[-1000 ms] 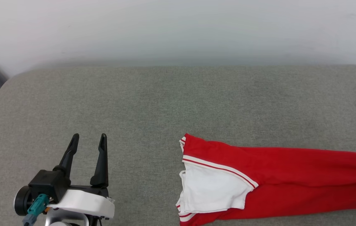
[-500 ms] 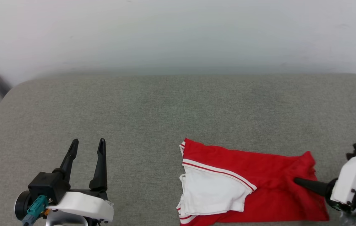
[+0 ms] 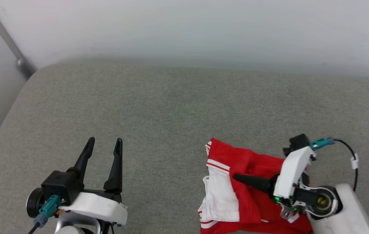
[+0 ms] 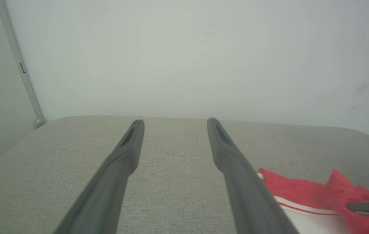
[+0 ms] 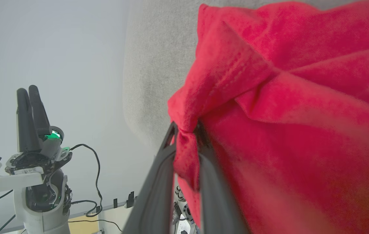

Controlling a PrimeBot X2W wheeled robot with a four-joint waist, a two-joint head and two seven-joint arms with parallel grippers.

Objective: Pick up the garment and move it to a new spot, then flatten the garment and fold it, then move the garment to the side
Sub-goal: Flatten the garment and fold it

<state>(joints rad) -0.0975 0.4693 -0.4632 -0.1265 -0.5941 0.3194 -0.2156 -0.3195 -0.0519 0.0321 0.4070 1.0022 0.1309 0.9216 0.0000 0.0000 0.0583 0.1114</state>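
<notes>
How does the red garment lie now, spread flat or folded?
Folded and bunched: the right tool grips a red fold of the garment, doubled over its lower layer.

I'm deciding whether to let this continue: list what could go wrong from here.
1. The right gripper pinches just a small bunch of the garment; it may slip out.
2. The left gripper is open and apart from it, so nothing pins the white sleeve, and the whole piece may slide and crease.

Head downward; wrists low, right seemingly rolled; sharing garment [image 3: 252, 208].
</notes>
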